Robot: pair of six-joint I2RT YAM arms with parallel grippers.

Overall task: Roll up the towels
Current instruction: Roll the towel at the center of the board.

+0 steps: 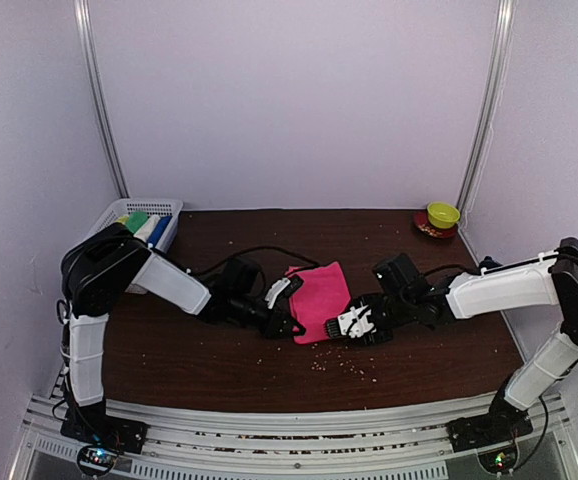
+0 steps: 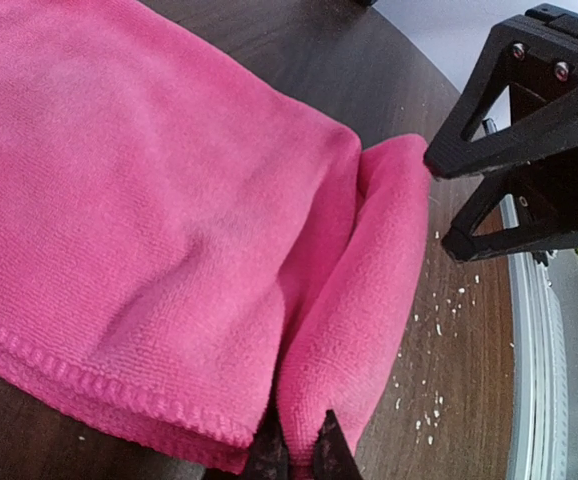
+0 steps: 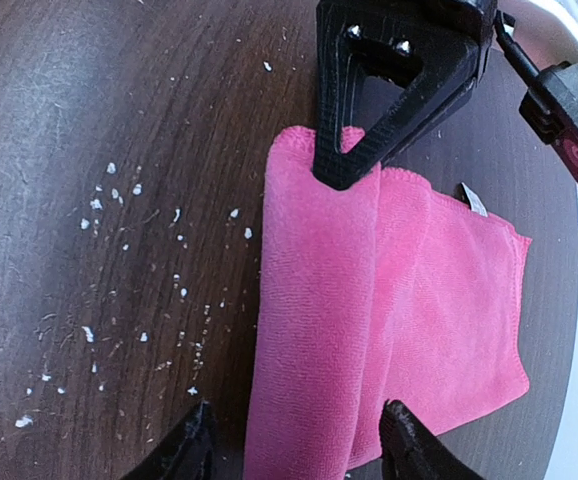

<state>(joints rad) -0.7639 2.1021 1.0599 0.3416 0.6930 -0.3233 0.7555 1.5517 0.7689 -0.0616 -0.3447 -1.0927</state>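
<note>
A dark wooden table (image 1: 199, 365) stands inside a pale, white-walled booth, its surface flecked with white crumbs (image 1: 344, 365) near the front edge. At the middle of the table lies the pink towel (image 1: 321, 292), mostly flat, with its near edge turned over into a thick, loose roll. The two arms reach in from either side and meet at that roll.

The left gripper (image 2: 299, 455) is clenched on the pink towel, its fingertips pinched together on the roll's left end. The right gripper (image 3: 299, 445) is at the other end, its jaws spread apart and straddling the roll, one finger on each side. The right wrist view shows bare table between the outer finger and the cloth, while the inner finger sits right against the towel. A small white tag shows on the towel's left edge.

At the far left corner, a white mesh basket (image 1: 109, 213) holds more towels stood side by side, among them a green towel (image 1: 137, 220) and a blue towel (image 1: 159, 231). At the far right corner, well apart from the work, a yellow-green bowl (image 1: 443, 213) rests on a small reddish saucer (image 1: 431, 231).
</note>
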